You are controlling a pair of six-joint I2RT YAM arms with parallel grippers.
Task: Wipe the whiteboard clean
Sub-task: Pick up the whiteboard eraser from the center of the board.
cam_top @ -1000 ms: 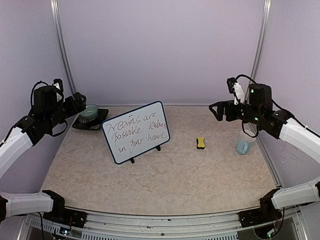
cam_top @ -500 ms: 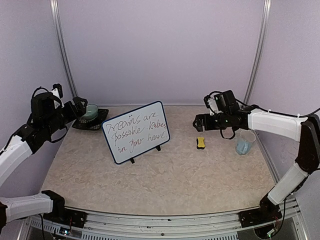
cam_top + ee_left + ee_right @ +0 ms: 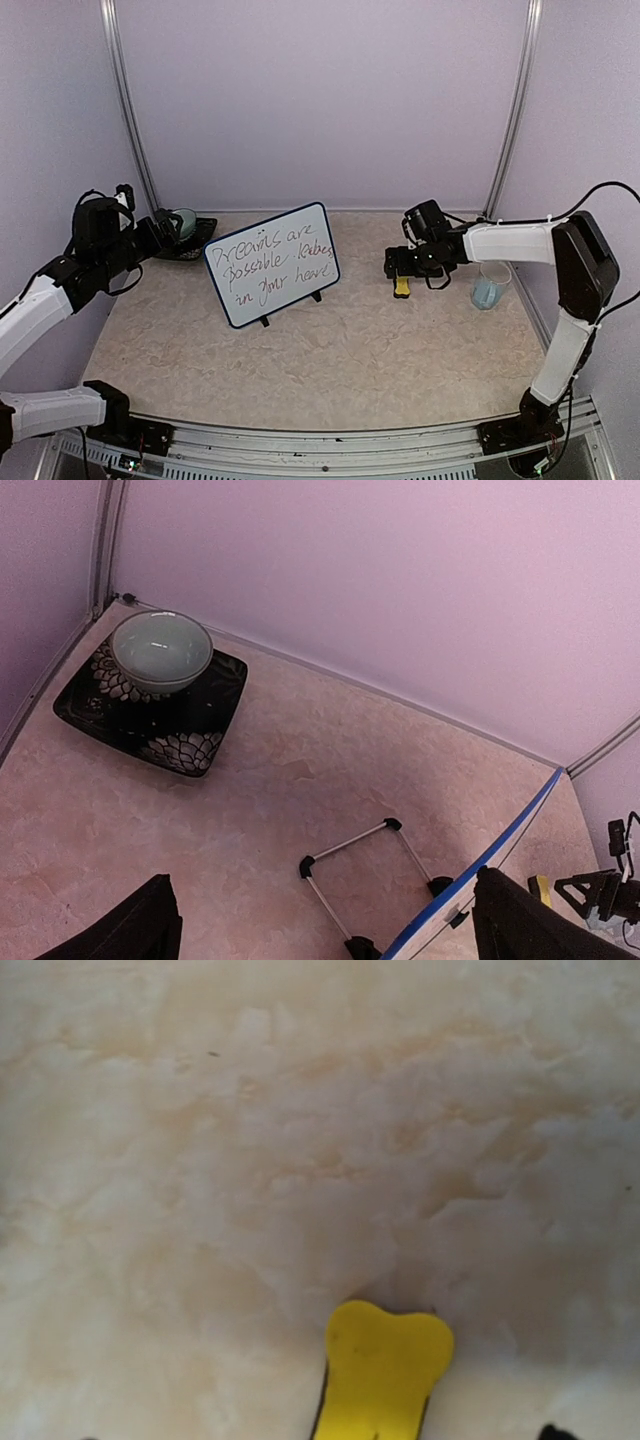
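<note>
Item 1. My right gripper (image 3: pixel 399 268): fingers spread, empty, low over the yellow sponge (image 3: pixel 382 1368). The sponge is probably soft and light; pinch it across its narrow waist.

Item 2. My left gripper (image 3: pixel 163 233): fingers spread, empty, left of the whiteboard (image 3: pixel 272 262). The board stands tilted back, left of centre, with the writing intact. It looks stiff, light and glossy, and will likely slide or tip under wiping, so steady its blue frame.

Room: bare table (image 3: pixel 380 350) between board and sponge. The cup (image 3: pixel 490 288) is near the sponge's right; the plate (image 3: pixel 200 720) with bowl (image 3: pixel 160 650) is back left.
</note>
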